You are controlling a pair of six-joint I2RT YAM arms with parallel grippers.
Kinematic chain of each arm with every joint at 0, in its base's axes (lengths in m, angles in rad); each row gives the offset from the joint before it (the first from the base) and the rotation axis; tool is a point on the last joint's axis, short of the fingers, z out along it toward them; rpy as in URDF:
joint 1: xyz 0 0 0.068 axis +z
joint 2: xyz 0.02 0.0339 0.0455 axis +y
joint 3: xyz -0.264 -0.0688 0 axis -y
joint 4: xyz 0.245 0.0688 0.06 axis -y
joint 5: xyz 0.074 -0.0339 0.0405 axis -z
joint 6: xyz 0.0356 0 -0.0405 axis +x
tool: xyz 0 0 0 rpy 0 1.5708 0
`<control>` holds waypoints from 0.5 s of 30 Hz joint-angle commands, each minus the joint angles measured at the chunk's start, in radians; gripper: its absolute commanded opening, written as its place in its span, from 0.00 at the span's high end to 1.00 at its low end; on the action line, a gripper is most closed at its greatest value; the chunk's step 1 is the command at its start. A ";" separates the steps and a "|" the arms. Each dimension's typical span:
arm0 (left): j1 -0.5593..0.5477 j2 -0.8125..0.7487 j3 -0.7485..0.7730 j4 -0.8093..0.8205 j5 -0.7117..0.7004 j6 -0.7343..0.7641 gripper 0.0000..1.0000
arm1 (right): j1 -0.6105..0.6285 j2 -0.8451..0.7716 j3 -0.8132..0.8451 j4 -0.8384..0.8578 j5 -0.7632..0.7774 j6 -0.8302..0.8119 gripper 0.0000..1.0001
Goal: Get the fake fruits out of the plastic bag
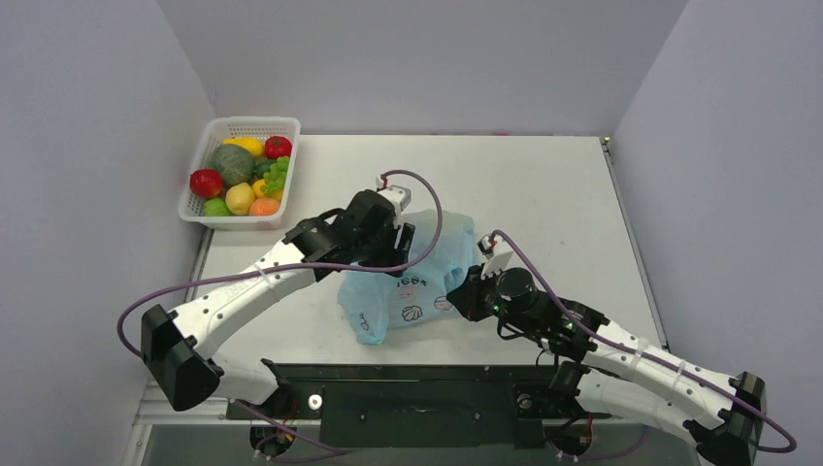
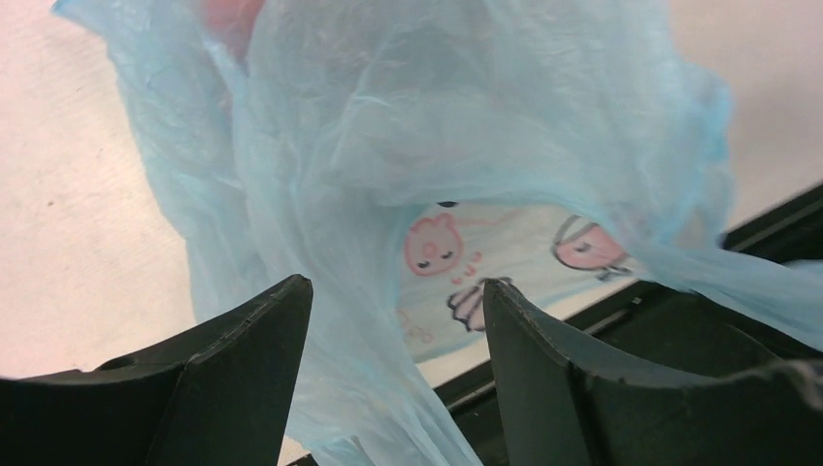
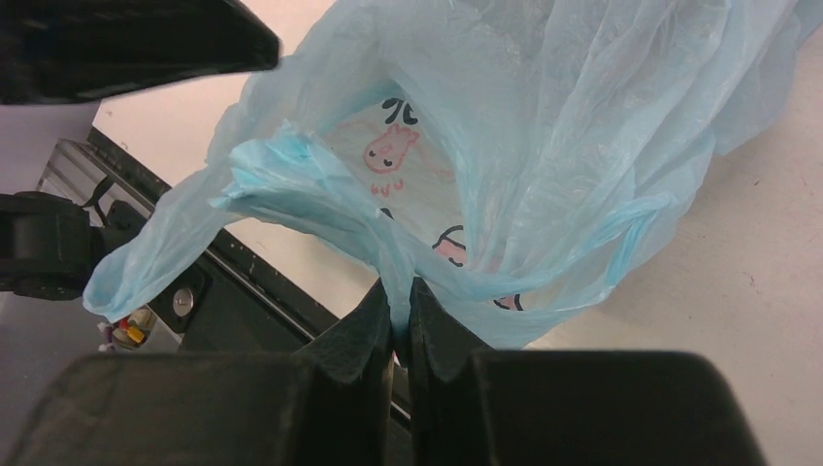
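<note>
The light-blue plastic bag [image 1: 417, 277] lies crumpled at the middle of the table, printed with pink figures. My right gripper [image 1: 464, 291] is shut on a bunched fold of the bag's rim [image 3: 393, 262] at its near right side, and the bag's mouth [image 3: 417, 175] gapes towards that camera. My left gripper [image 1: 403, 235] stands open over the bag's far side. Film of the bag [image 2: 466, 116] hangs loosely between its fingers [image 2: 281, 320], unpinched. A blurred reddish shape [image 2: 233, 19] shows through the film; I cannot tell whether it is one of the fake fruits.
A white lattice basket [image 1: 247, 123] with several toy fruits stands at the table's far left corner. A dark rail [image 1: 417, 374] runs along the near edge, just below the bag. Grey walls close in both sides.
</note>
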State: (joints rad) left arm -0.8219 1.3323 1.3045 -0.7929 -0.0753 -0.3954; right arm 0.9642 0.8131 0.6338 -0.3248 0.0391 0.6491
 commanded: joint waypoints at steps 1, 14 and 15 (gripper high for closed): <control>-0.029 0.041 -0.049 0.096 -0.192 0.008 0.37 | 0.010 -0.043 0.007 0.010 0.032 0.019 0.94; -0.043 0.192 -0.174 0.237 -0.210 -0.050 0.35 | 0.012 -0.072 -0.058 0.044 0.018 0.039 0.94; -0.042 0.202 -0.171 0.233 -0.219 -0.051 0.35 | 0.013 -0.074 -0.060 0.047 0.017 0.041 0.94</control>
State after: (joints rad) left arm -0.8616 1.5051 1.1324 -0.6327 -0.2451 -0.4278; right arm 0.9703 0.7654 0.5896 -0.3229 0.0486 0.6685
